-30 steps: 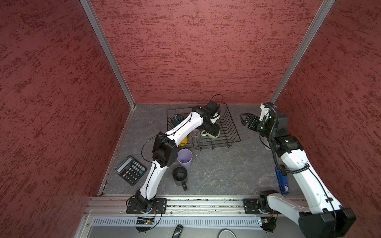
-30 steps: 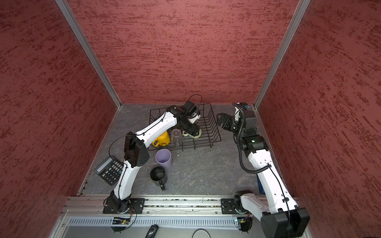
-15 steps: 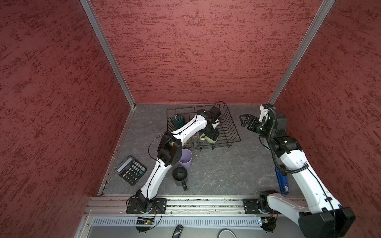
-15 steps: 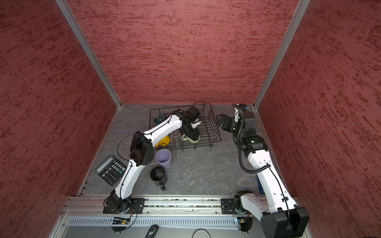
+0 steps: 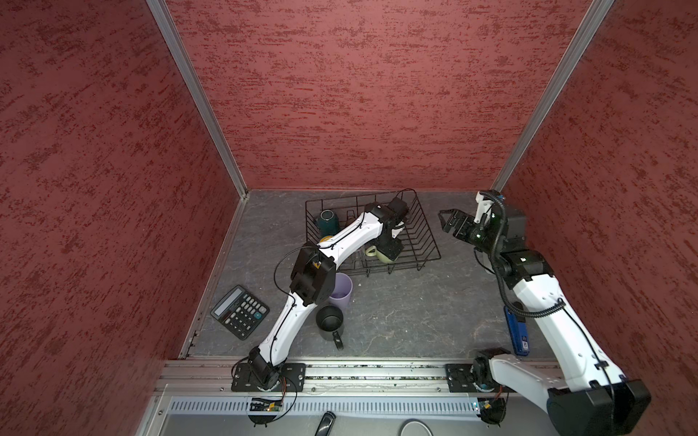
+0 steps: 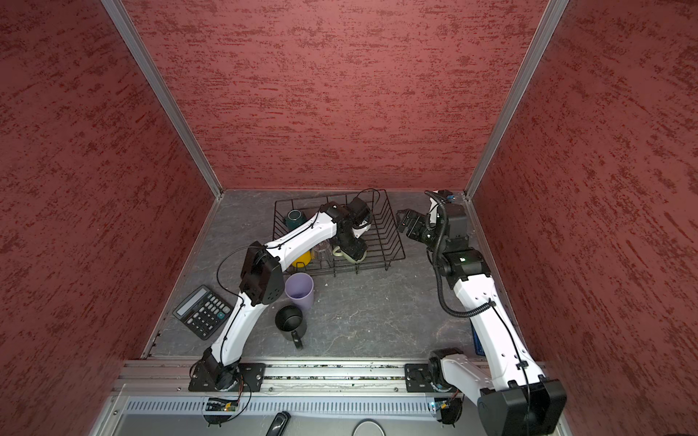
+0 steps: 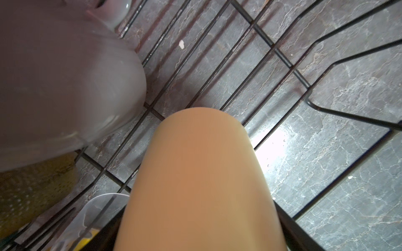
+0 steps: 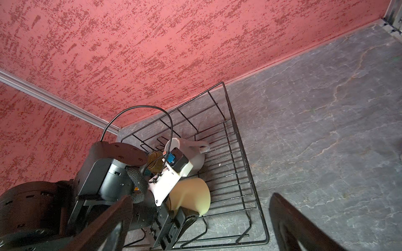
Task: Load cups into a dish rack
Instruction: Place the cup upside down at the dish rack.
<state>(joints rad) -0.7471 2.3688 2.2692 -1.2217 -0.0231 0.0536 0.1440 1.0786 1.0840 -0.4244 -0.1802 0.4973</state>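
Observation:
The black wire dish rack (image 5: pixel 428 230) (image 6: pixel 394 226) (image 8: pixel 239 139) stands at the back of the table. My left gripper (image 5: pixel 389 247) (image 6: pixel 353 247) reaches down into it, shut on the cream mug (image 5: pixel 381 254) (image 6: pixel 355 257) (image 7: pixel 200 184) (image 8: pixel 191 195), which hangs low over the rack's wires. Also inside are a grey mug (image 8: pixel 193 154) (image 7: pixel 65 76), a brown glass (image 8: pixel 155 162), a teal mug (image 5: pixel 328 221) and a yellow mug (image 6: pixel 302 259). A lilac tumbler (image 5: pixel 343 290) and a black mug (image 5: pixel 329 321) stand on the table in front. My right gripper (image 5: pixel 447 222) (image 6: pixel 402 221) hovers open to the right of the rack.
A calculator (image 5: pixel 240 311) lies at the front left near the wall. A blue object (image 5: pixel 517 332) lies by the right wall, under my right arm. A clear glass (image 7: pixel 97 208) stands in the rack close to the cream mug. Red walls enclose three sides.
My left gripper has carried the cream mug a little lower and toward the rack's front, and its elbow has swung right. The right arm has barely moved.

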